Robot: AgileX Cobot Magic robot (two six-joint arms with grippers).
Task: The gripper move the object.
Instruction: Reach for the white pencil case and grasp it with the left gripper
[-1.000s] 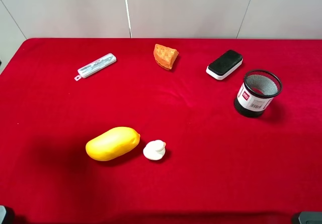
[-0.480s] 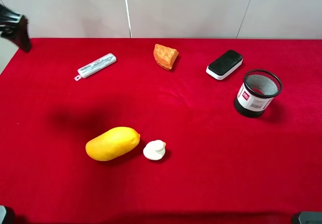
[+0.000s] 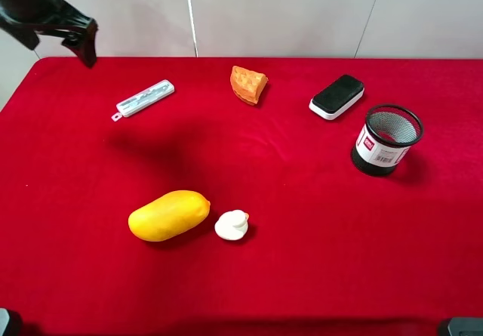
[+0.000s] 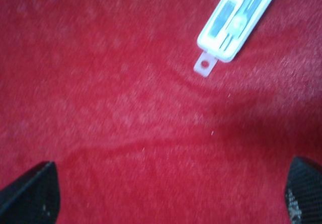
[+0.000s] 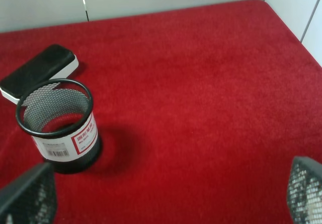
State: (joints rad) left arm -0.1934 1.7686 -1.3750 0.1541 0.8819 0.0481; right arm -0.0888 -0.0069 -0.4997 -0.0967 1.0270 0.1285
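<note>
object (image 3: pixel 145 98) lay flat on the red tabletop (image 3: pixel 317 245) at about 10 o'clock in the high view. its holed tab (image 4: pixel 205 65) pointed toward 8 o'clock, well apart from other items. left end effector (image 4: pixel 166 196) hovered near the 10–11 o'clock corner, fingers spread wide, holding nothing. right end effector (image 5: pixel 166 196) likewise spread and empty. judged: case light, stiff, thin, smooth plastic, likely slippery; low profile on cloth. contents blurred, possibly loose inside. best hold: across the short width near mid-length, not the flimsy tab.
</note>
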